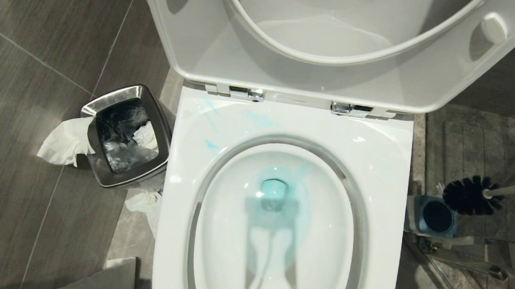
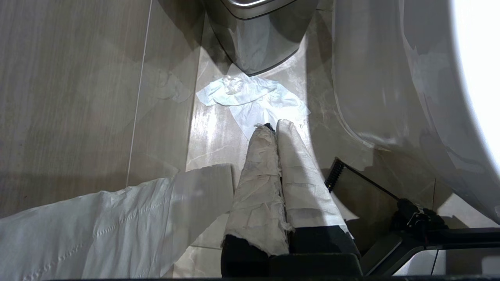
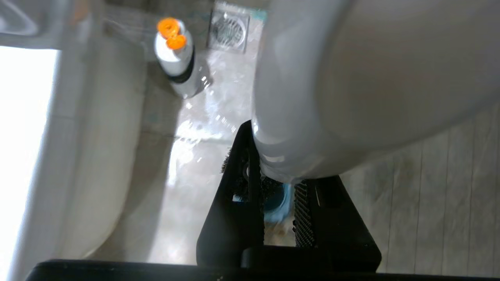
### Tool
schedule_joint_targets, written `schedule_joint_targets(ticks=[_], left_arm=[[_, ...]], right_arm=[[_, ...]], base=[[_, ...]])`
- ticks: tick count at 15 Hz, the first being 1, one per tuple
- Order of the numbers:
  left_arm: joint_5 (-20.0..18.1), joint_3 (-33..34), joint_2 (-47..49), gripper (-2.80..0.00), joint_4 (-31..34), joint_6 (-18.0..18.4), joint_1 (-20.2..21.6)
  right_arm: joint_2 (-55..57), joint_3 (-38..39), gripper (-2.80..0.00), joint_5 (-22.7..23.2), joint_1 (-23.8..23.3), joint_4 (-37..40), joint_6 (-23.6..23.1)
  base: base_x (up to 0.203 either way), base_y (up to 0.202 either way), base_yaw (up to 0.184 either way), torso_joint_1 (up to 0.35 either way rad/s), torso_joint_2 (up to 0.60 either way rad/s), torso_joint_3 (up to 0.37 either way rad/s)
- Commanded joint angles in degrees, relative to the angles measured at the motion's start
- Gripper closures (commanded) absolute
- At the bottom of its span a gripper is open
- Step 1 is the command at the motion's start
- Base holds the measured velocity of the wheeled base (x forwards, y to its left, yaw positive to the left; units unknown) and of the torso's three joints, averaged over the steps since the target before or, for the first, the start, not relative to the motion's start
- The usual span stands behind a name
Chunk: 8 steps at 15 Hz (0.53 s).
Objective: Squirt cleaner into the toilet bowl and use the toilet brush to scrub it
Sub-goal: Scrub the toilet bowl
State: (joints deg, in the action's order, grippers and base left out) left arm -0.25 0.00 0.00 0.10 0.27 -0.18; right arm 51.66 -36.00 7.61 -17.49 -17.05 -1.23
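**Brush lifted beside the bowl's right edge**

The toilet bowl (image 1: 287, 235) stands open, seat and lid raised at the far side, cleaner (image 1: 274, 191) tinting the drain and streaking the far-left rim. The toilet brush (image 1: 471, 195) hangs just right of the rim, above its blue holder (image 1: 432, 216). The right gripper (image 3: 278, 183) has its black jaws closed narrowly on the white handle. The left gripper (image 2: 275, 130), paper-wrapped fingers pressed together and empty, sits low by the steel bin (image 1: 126, 136), which crowds the bowl's left edge.
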Motion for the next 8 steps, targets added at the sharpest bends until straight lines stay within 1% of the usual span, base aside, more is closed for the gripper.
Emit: schedule_joint_targets(ticks=[1, 3, 5, 8], left_arm=[[-0.01, 0.02, 0.02, 0.00, -0.01, 0.00, 0.01], [-0.01, 0.03, 0.03, 0.00, -0.01, 0.00, 0.01], [-0.01, 0.00, 0.00, 0.00, -0.01, 0.00, 0.01], [-0.01, 0.04, 0.00, 0.00, -0.01, 0.00, 0.01]], right_arm=[[-3.26, -5.49, 0.00, 0.28, 0.00, 7.79, 1.42], [-1.67, -7.41, 0.00, 0.47, 0.00, 9.03, 3.48], [-0.82, -9.93, 0.00, 0.66, 0.00, 9.58, 3.68], [-0.72, -14.68, 0.00, 1.53, 0.00, 14.73, 3.75]], base=[[0.000, 0.000, 0.000, 0.000, 0.00, 0.000], [0.000, 0.000, 0.000, 0.000, 0.00, 0.000], [0.000, 0.000, 0.000, 0.000, 0.00, 0.000], [0.000, 0.000, 0.000, 0.000, 0.00, 0.000]])
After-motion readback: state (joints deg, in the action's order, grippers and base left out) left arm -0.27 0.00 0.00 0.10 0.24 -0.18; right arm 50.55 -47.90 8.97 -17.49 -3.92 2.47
